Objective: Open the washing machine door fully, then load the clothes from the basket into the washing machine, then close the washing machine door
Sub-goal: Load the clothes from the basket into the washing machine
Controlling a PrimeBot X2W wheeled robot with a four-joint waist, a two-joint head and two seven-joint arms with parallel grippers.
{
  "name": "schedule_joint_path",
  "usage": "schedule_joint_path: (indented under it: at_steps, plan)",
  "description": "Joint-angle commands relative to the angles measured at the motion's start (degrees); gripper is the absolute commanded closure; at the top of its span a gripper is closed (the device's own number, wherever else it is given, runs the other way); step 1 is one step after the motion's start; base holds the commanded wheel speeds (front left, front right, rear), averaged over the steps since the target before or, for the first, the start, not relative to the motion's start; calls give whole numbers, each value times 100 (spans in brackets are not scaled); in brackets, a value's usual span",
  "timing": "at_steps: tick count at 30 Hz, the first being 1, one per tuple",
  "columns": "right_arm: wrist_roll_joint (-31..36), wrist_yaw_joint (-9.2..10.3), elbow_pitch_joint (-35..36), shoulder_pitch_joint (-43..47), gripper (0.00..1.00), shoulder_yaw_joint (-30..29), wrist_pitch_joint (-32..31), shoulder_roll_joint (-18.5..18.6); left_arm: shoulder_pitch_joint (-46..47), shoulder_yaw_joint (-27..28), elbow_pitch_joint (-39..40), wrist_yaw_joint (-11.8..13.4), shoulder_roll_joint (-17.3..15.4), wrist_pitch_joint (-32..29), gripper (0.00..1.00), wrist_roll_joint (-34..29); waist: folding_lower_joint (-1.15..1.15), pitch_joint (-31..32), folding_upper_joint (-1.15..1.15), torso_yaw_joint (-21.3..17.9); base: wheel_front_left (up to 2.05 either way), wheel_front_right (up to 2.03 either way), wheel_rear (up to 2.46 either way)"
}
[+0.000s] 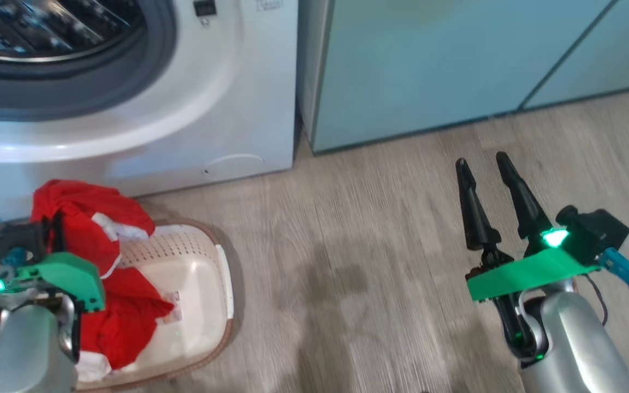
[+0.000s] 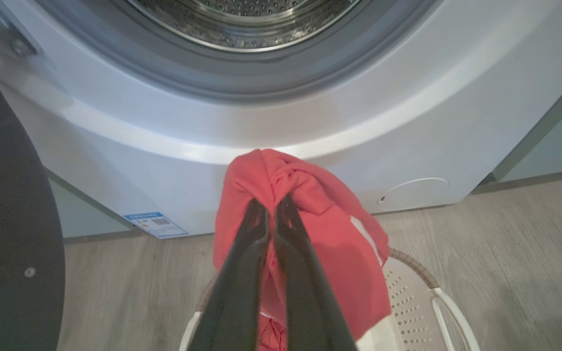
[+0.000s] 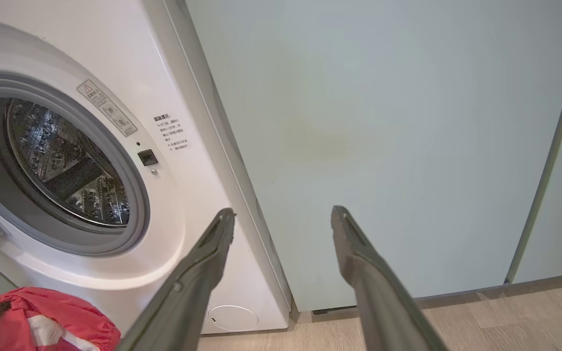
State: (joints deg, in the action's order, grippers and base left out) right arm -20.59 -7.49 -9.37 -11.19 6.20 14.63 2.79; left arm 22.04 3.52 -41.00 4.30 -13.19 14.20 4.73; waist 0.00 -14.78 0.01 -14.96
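Red crumpled clothes [image 2: 339, 234], perforated white plastic basket [image 2: 408, 312]

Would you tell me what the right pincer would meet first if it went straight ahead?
Probably the pale teal cabinet, just beside the washing machine; the way there looks free.

Nothing legible: a warning-triangle sticker [image 3: 107, 107] and printed lines [image 3: 172, 132] are seen on the washing machine [image 3: 90, 39] front (too small to read).

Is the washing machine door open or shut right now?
Open: the steel drum is bare to view inside its grey seal, and the black door stands swung out to one side.
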Motion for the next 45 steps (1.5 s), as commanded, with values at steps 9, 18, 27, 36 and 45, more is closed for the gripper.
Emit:
schedule_joint_path:
  at_steps: [9, 18, 27, 36, 45]
  plan:
    - [129, 0, 85, 196, 0, 116, 37, 9, -545, 185, 1841, 91, 215, 79, 100, -249, 0, 701, -1, 226, 0, 0, 0]
    - [247, 0, 18, 421, 0, 110, 37, 9, -1483, 91, 3593, -19, 687, 80, 100, -266, 0, 1307, -1, 317, 0, 0, 0]
    - [309, 0, 57, 557, 0, 33, 37, 9, -2210, 61, 4602, -85, 924, 80, 100, -176, 0, 1562, -1, 335, 0, 0, 0]
    - [336, 0, 77, 655, 0, -87, 37, 9, -2591, -137, 4712, -1, 1016, 80, 100, -130, 0, 1650, -1, 353, 0, 0, 0]
    - [309, 0, 106, 650, 0, -100, 37, 9, -2514, -193, 4628, 58, 1028, 80, 100, -118, 0, 1628, -1, 339, 0, 0, 0]
